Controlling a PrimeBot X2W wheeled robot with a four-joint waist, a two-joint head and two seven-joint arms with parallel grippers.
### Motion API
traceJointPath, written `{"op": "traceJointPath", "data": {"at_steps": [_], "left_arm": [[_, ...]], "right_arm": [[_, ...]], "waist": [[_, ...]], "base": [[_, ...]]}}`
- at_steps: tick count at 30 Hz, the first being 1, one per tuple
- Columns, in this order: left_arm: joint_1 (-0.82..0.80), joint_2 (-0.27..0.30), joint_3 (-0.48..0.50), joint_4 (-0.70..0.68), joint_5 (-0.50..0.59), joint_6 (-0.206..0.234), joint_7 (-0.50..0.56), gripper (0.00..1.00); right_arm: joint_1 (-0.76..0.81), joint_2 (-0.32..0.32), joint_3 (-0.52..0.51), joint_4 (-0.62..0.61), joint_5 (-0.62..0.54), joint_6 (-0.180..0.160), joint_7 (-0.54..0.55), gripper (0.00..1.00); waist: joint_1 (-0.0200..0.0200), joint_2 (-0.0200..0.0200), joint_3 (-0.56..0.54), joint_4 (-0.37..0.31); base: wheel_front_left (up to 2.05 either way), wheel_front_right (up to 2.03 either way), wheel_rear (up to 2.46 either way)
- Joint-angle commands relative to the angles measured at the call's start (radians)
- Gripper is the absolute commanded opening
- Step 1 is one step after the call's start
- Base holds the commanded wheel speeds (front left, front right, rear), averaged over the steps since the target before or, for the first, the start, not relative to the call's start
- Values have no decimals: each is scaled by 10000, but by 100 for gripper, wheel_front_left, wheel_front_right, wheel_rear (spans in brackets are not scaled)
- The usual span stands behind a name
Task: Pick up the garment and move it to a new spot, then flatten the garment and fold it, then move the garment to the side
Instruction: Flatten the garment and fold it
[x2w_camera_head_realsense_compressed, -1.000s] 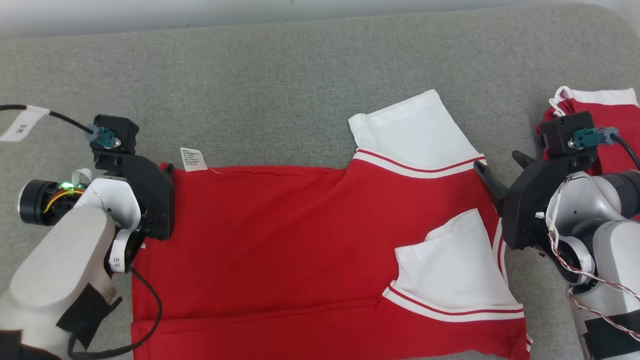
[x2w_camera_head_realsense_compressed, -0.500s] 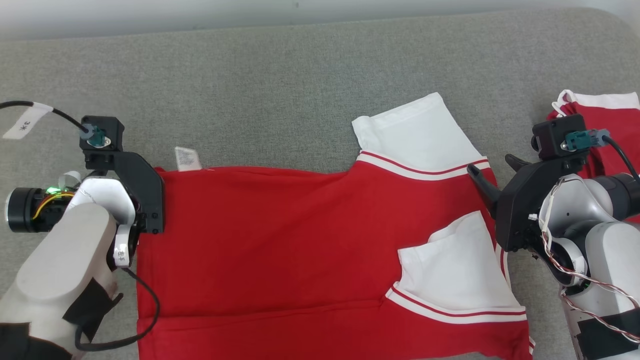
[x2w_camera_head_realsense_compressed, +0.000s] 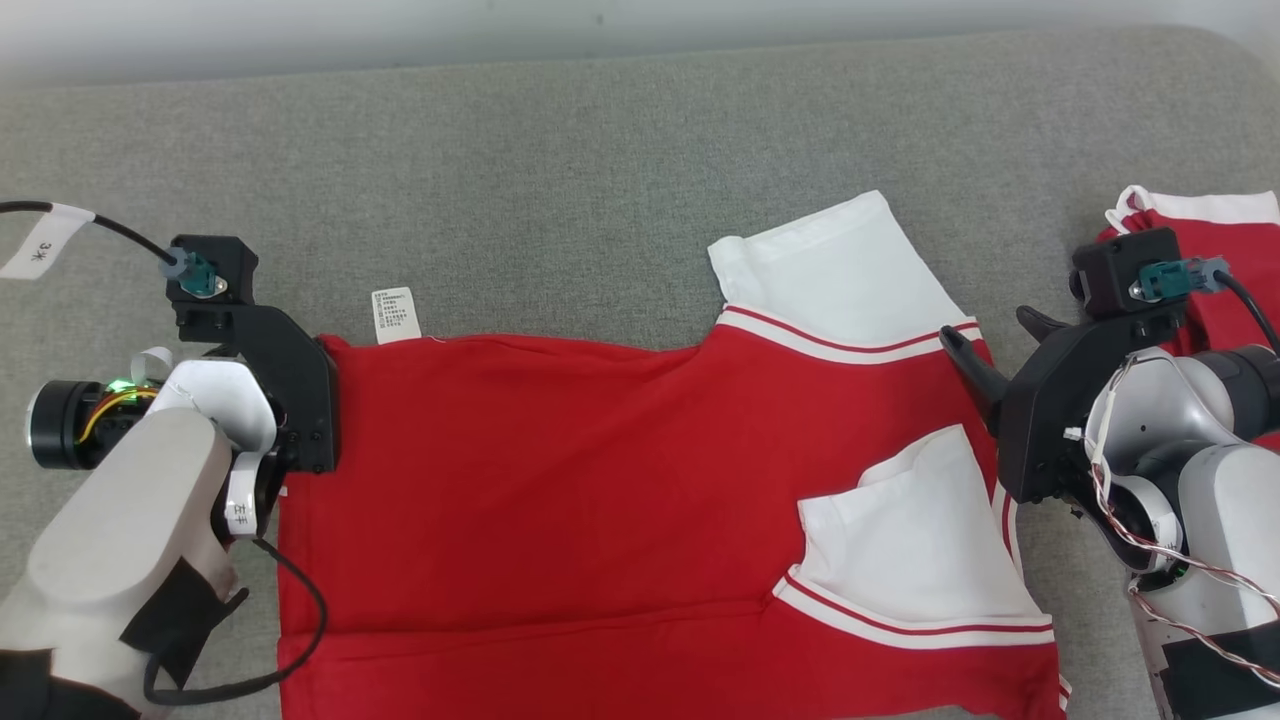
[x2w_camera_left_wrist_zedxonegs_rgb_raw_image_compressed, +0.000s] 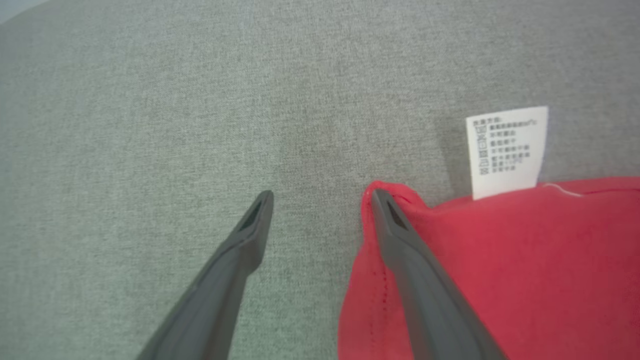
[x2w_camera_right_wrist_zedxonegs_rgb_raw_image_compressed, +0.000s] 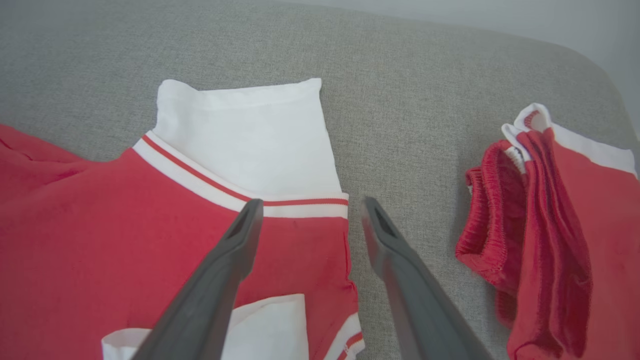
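Note:
The garment (x2w_camera_head_realsense_compressed: 600, 480), a red T-shirt with white sleeves, lies spread sideways on the grey cushion (x2w_camera_head_realsense_compressed: 560, 170). Its far sleeve (x2w_camera_head_realsense_compressed: 830, 265) sticks out flat and its near sleeve (x2w_camera_head_realsense_compressed: 900, 530) is folded onto the red body. A fold line runs along the near side. My left gripper (x2w_camera_left_wrist_zedxonegs_rgb_raw_image_compressed: 321, 197) hangs open at the far hem corner (x2w_camera_left_wrist_zedxonegs_rgb_raw_image_compressed: 390, 192): one finger lies over the red edge, the other over bare cushion. My right gripper (x2w_camera_head_realsense_compressed: 995, 335) is open at the shoulder end, straddling the garment's edge (x2w_camera_right_wrist_zedxonegs_rgb_raw_image_compressed: 345, 250) by the far sleeve (x2w_camera_right_wrist_zedxonegs_rgb_raw_image_compressed: 250, 135). Neither holds cloth.
A white care label (x2w_camera_head_realsense_compressed: 397, 313) sticks out from the far side edge near my left gripper, also close in the left wrist view (x2w_camera_left_wrist_zedxonegs_rgb_raw_image_compressed: 507, 150). A second red and white garment (x2w_camera_head_realsense_compressed: 1220, 260) lies bunched at the right edge, just right of my right gripper (x2w_camera_right_wrist_zedxonegs_rgb_raw_image_compressed: 550, 240).
The left gripper swung slightly left and came back at the hem corner, and the corner and label shifted a little with it. The right gripper barely moved. Both stayed open.

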Motion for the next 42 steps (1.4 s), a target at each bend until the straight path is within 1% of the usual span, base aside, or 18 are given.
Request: {"op": "traceJointPath", "data": {"at_steps": [1, 3, 10, 14, 21, 26, 28, 29, 30, 31, 32, 33, 35, 37, 38, 39, 42], "left_arm": [[127, 44, -23, -1, -64, -64, 28, 100], [64, 54, -26, 33, -93, -118, 3, 100], [-106, 105, -50, -138, -51, -97, -85, 100], [-164, 222, -18, -373, -36, -1, -107, 100], [-17, 261, -133, -673, -68, -36, 128, 100], [130, 225, -225, -655, -172, -123, 284, 100], [120, 240, -256, -607, -180, -93, 314, 95], [118, 251, -299, -565, -168, -95, 393, 87], [120, 255, -327, -542, -163, -73, 438, 71], [119, 261, -337, -539, -160, -57, 452, 65], [124, 272, -340, -533, -164, -52, 457, 52], [136, 278, -358, -524, -164, -29, 495, 43], [104, 305, -365, -490, -122, 50, 485, 37], [68, 302, -394, -480, -93, 85, 514, 21], [52, 294, -397, -474, -104, 93, 531, 2], [45, 280, -393, -463, -139, 95, 554, 0], [35, 161, -309, -497, -250, 108, 436, 0]], "right_arm": [[51, -24, 16, -84, 87, 8, 22, 100], [8, -14, 21, -108, 82, 8, 18, 100], [7, -21, -65, -87, -27, 8, 3, 100], [21, 42, -84, -61, -74, 8, 33, 100], [23, 75, -56, -17, -89, 8, 56, 100], [-88, 70, 40, -53, -17, 8, 65, 100], [-118, 29, 35, -91, -1, 8, 71, 100], [-123, 9, 26, -104, -4, 8, 78, 100], [-119, -6, 17, -117, -2, 8, 82, 100], [-108, -18, 8, -125, 2, 8, 86, 100], [-97, -32, 3, -123, 7, 8, 88, 100], [-80, -40, -1, -127, 11, 8, 90, 100], [-82, -29, -2, -106, -9, 8, 103, 100], [-115, 6, 22, -91, -40, 8, 115, 100], [-141, 17, 42, -86, -55, 8, 133, 100], [-170, 25, 64, -81, -66, 8, 147, 100], [-271, 17, 106, -58, -71, 8, 230, 100]], "waist": [[0, 0, 94, -45], [0, 0, 151, -74], [0, 0, 215, -68], [0, 0, 183, -28], [0, 0, 135, 3], [0, 0, 286, -105], [0, 0, 338, -137], [0, 0, 358, -147], [0, 0, 372, -155], [0, 0, 380, -158], [0, 0, 386, -162], [0, 0, 388, -162], [0, 0, 394, -153], [0, 0, 400, -141], [0, 0, 404, -132], [0, 0, 407, -123], [0, 0, 433, -80]], "base": [[0, 0, 0], [0, 0, 0], [0, 0, 0], [0, 0, 0], [0, 0, 0], [0, 0, 0], [0, 0, 0], [0, 0, 0], [0, 0, 0], [0, 0, 0], [0, 0, 0], [0, 0, 0], [0, 0, 0], [0, 0, 0], [0, 0, 0], [0, 0, 0], [0, 0, 0]]}}
